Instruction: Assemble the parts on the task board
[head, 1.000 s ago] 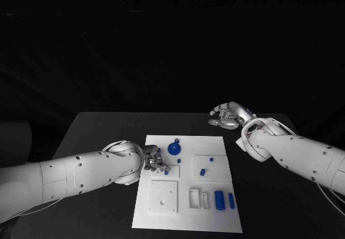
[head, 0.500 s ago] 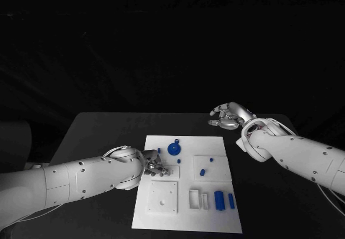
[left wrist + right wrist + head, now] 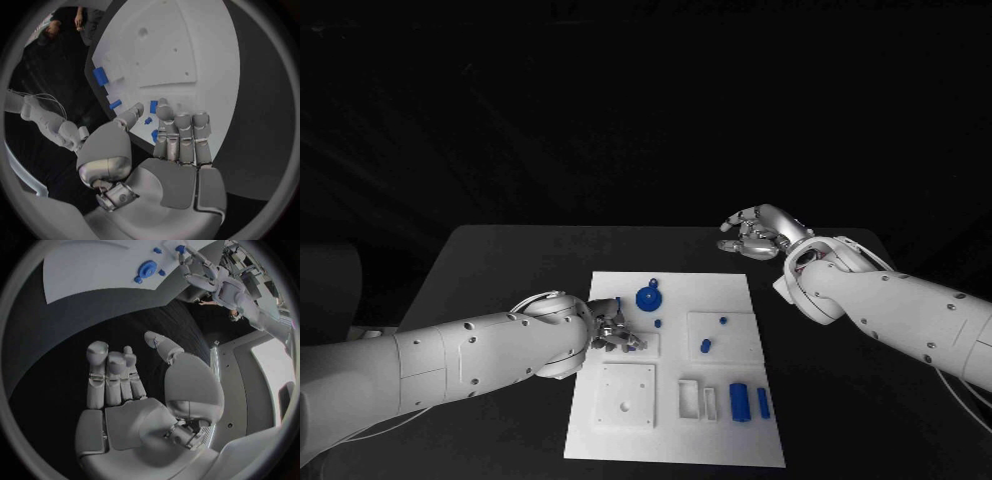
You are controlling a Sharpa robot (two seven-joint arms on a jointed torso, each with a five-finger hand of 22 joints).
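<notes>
Black table (image 3: 516, 260), left robot hand (image 3: 612, 329) reaching for small blue part (image 3: 622, 325) over task board (image 3: 733, 290), right robot hand (image 3: 762, 232) empty, fingers apart

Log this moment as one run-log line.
left hand: over task board, fingers at small blue part | right hand: off board, holding nothing | blue round part: on board

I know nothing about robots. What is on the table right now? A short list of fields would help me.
Table: black table
Board: white task board, middle of table
Parts: small blue pieces spread on the board
Left hand: over the board's left side, fingertips at a blue piece
Right hand: off the board, behind it, holds nothing
</notes>
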